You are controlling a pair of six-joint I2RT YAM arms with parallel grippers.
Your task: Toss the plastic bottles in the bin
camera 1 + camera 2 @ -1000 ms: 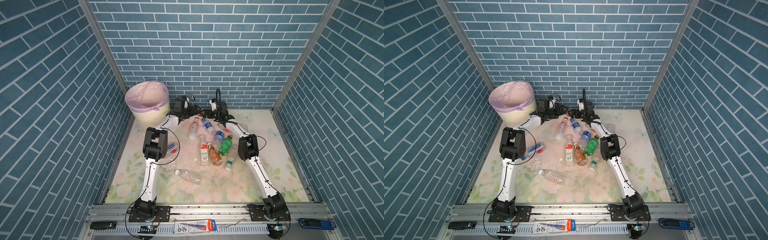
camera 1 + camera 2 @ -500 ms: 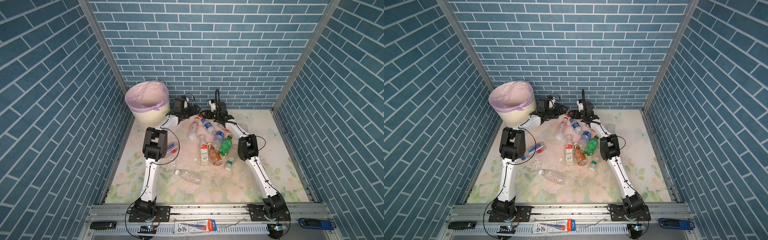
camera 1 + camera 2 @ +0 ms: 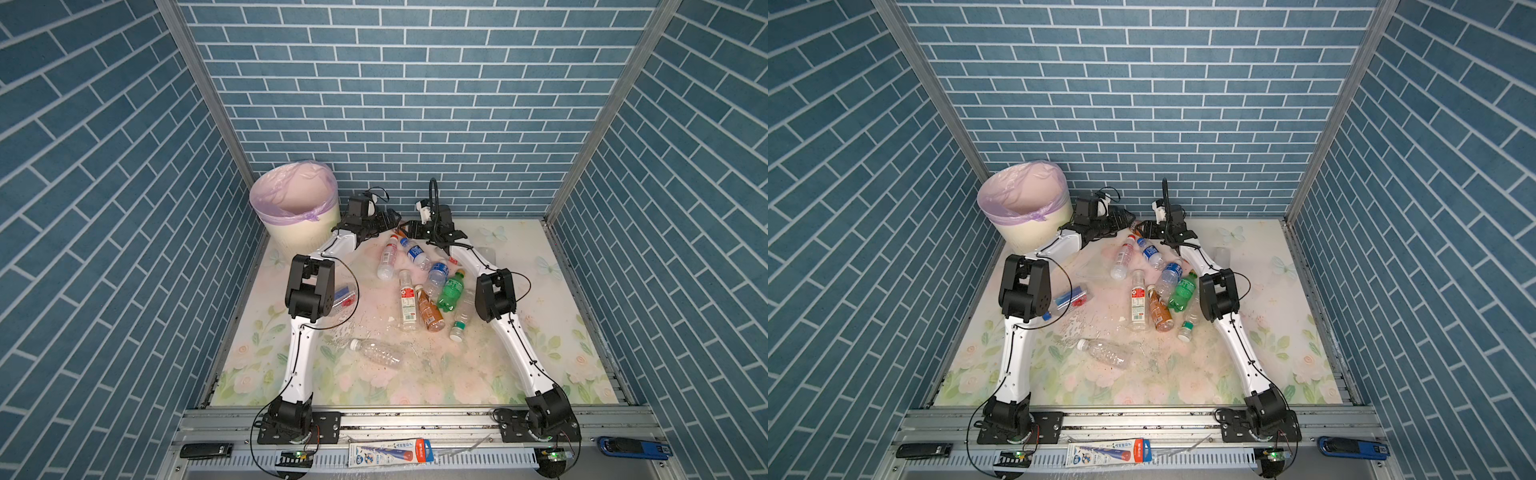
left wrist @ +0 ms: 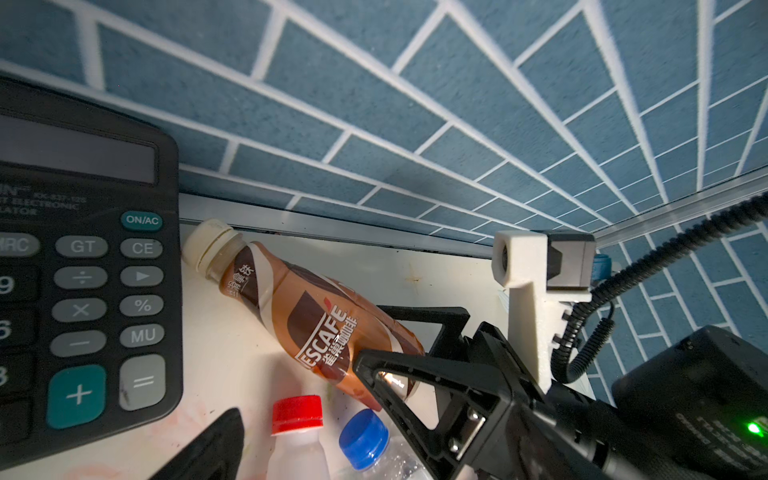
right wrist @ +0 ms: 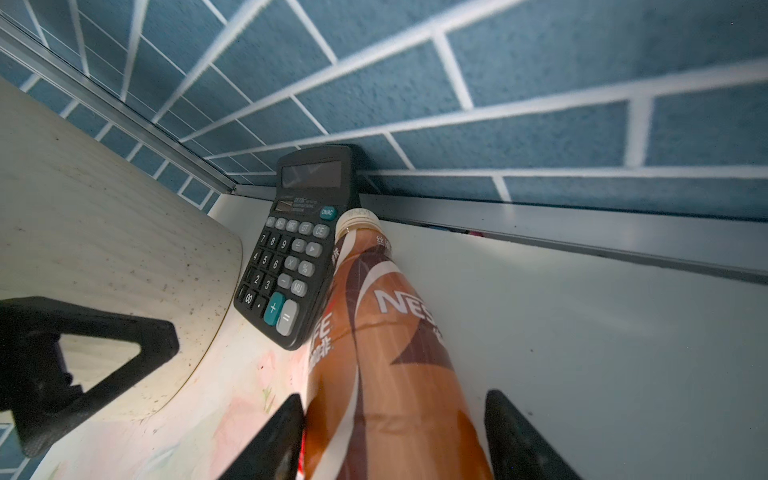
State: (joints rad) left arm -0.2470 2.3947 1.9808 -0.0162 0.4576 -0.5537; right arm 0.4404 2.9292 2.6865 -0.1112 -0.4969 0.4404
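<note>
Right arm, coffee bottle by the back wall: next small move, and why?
Probably close the right gripper fully before lifting: its jaws straddle the brown coffee bottle, but a gap shows beside one finger. The calculator lies close beside it, so lift straight.

The brown bottle (image 5: 386, 353) has a smooth, shiny plastic wrap and a dull cream plastic cap. The calculator (image 4: 83, 270) is black matt plastic with smooth grey keys. The right gripper (image 5: 392, 415) looks like black matt plastic. The bin (image 3: 307, 232) is cream plastic, and its lilac bag (image 3: 282, 210) is thin, crinkly and a bit shiny. The clear bottle (image 3: 376, 353) is see-through, glossy plastic. The surface (image 3: 519, 257) is a smooth sheet printed with flowers. The walls (image 3: 395, 104) look rough and matt. The near rail (image 3: 415, 419) is dull grey metal.
</note>
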